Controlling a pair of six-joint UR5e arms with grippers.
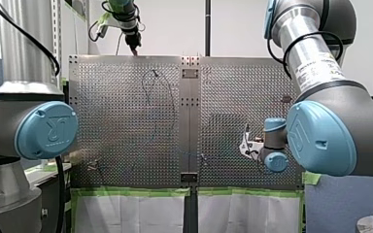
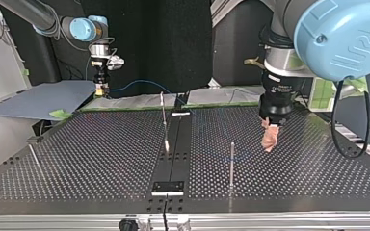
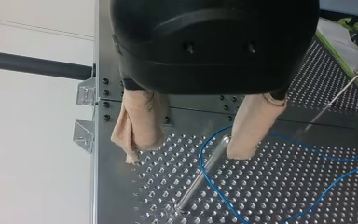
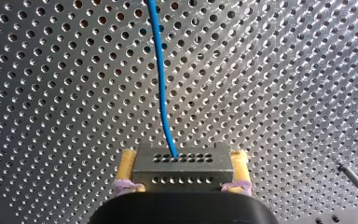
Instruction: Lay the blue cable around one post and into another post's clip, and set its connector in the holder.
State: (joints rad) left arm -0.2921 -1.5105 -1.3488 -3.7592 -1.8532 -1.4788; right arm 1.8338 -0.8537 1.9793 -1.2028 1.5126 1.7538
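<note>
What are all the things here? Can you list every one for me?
table: one, metal, full of holes.
posts: three, thin metal, standing on the table.
connector: one, grey with holes, in my right claw.
blue cable: one, blue, from the connector, curving by a post.
green tape: strips, green, along the table's edge.
arms: two, grey with blue caps, at the sides.
left claw: one, black with beige pads, open, near a post.
right claw: one, yellow pads, shut on the connector.

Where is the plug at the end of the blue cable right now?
The connector is clamped in my right gripper, over the perforated table near its far edge at the top view's left.
</note>
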